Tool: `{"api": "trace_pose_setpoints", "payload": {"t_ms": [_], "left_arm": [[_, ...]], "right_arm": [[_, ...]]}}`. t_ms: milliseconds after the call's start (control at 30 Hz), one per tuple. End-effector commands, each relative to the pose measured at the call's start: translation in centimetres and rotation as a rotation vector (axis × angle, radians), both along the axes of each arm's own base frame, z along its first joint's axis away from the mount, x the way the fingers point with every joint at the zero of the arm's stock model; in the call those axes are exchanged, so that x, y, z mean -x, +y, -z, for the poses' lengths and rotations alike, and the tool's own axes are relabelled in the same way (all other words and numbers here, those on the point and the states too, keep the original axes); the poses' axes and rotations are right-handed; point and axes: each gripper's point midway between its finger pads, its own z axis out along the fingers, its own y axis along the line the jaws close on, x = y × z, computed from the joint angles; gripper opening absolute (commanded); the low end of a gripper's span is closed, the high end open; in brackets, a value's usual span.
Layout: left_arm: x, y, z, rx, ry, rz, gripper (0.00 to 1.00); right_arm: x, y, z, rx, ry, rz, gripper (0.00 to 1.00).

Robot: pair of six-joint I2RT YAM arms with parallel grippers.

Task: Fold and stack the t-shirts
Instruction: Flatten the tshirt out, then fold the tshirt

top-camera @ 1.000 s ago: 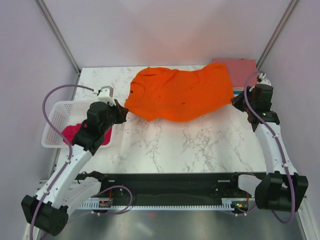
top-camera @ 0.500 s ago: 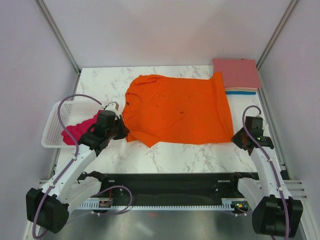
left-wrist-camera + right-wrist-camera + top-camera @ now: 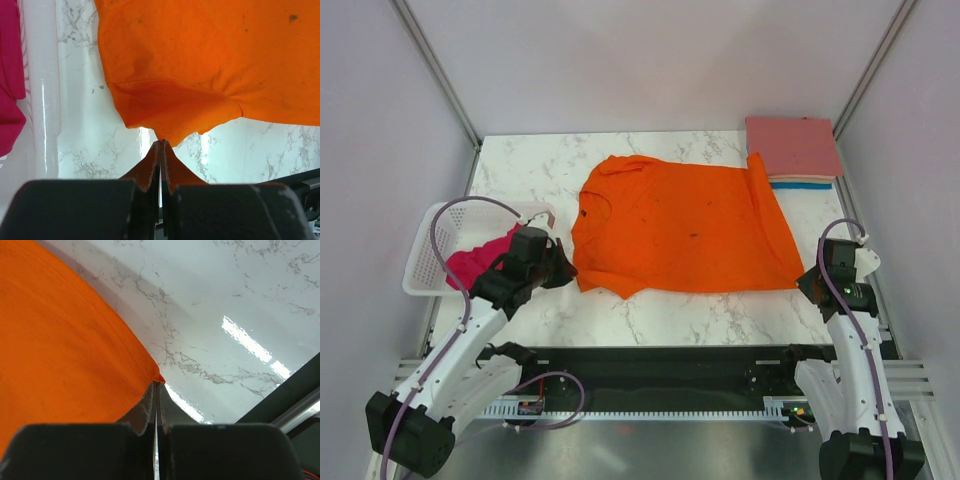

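Note:
The bright orange t-shirt (image 3: 685, 235) lies spread across the middle of the marble table, collar to the left. My left gripper (image 3: 568, 272) is shut on the tip of its near sleeve (image 3: 165, 131), at the shirt's near left. My right gripper (image 3: 803, 283) is shut on the near hem corner (image 3: 158, 377) at the shirt's right end. The far hem corner is folded up by the stack. A magenta-pink t-shirt (image 3: 470, 262) lies bunched in the basket. Folded t-shirts are stacked at the back right, salmon-pink (image 3: 792, 146) on top, a blue edge (image 3: 800, 185) showing beneath.
A white plastic basket (image 3: 425, 235) stands at the table's left edge, just left of my left arm; its wall (image 3: 42, 90) shows in the left wrist view. Bare marble (image 3: 690, 315) runs between the shirt and the black rail at the near edge. Frame posts rise at both back corners.
Both grippers have drawn the orange t-shirt toward the near edge and stretched it flatter. The right arm has swung from the back right to the front right. The left gripper has moved nearer.

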Motion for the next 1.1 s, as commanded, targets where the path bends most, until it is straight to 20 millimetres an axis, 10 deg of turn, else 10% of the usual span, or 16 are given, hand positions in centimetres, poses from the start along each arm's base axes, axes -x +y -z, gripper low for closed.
{"api": "trace_pose_setpoints", "payload": {"t_ms": [0, 433, 1067], "left_arm": [[0.5, -0.5, -0.8, 0.045, -0.002, -0.009, 0.02], [-7.0, -2.8, -1.7, -0.054, 0.017, 0.046, 0.02], [-18.5, -2.3, -1.7, -0.167, 0.026, 0.03, 0.02]], "right_arm": [[0.2, -0.5, -1.8, 0.019, -0.038, 0.039, 0.0], [-6.0, -0.9, 2.2, 0.036, 0.009, -0.043, 0.0], [-14.3, -1.2, 3.0, 0.035, 0.019, -0.215, 0.0]]}}
